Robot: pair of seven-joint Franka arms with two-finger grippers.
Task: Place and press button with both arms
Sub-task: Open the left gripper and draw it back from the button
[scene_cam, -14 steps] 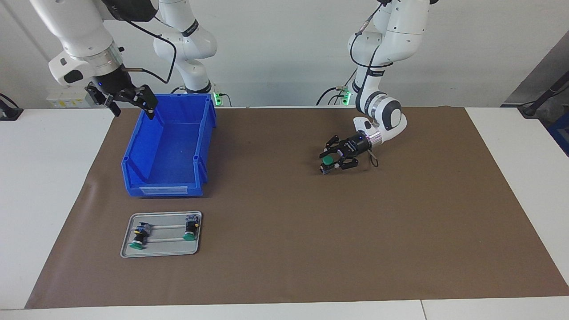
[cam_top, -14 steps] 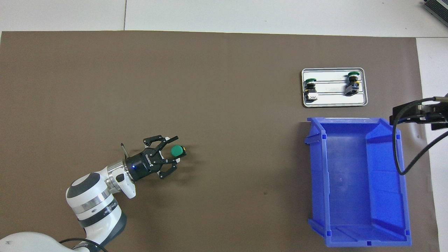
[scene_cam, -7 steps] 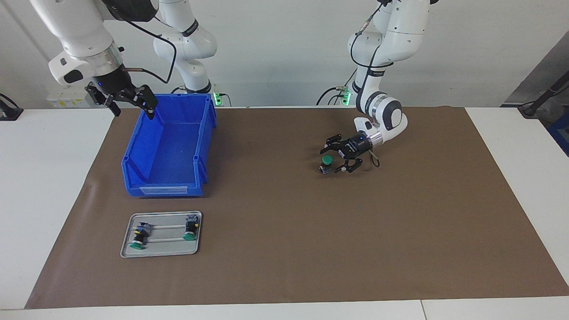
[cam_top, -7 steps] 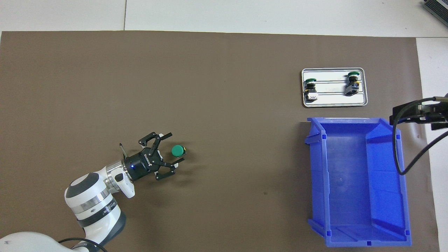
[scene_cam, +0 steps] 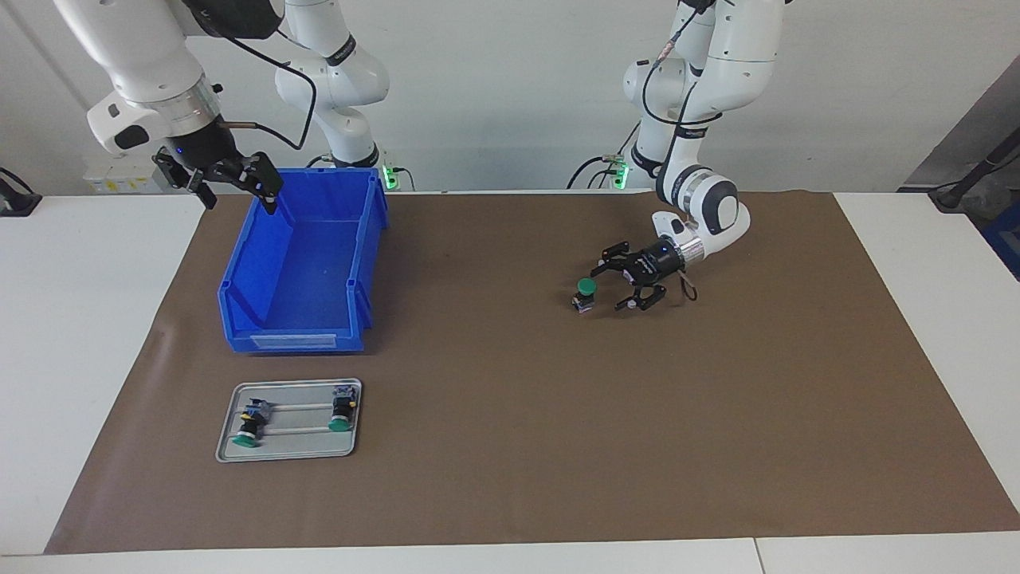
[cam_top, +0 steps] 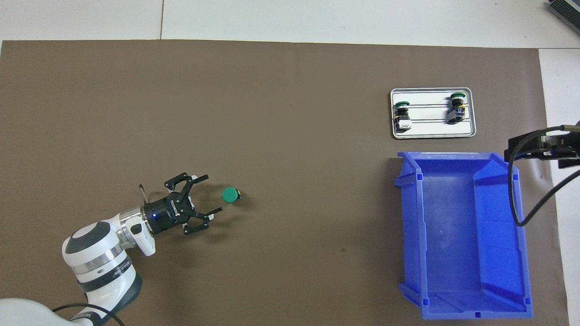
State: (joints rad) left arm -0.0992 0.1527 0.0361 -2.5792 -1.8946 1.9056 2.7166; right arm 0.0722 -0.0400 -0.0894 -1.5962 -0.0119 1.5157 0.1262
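So the left arm's black claw gripper has let go and backed off, fingers wide, leaving the green-capped black push-button upright on the brown mat, well apart from the blue plastic bin, ready for pressing; the right gripper waits open over the bin's rim.

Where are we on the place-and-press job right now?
Placing looks done: one button stands cap-up on the brown mat, free of the left gripper, whose jaws are open beside it. Nothing is in hand. The press is left; the right gripper waits open over the blue bin's rim.
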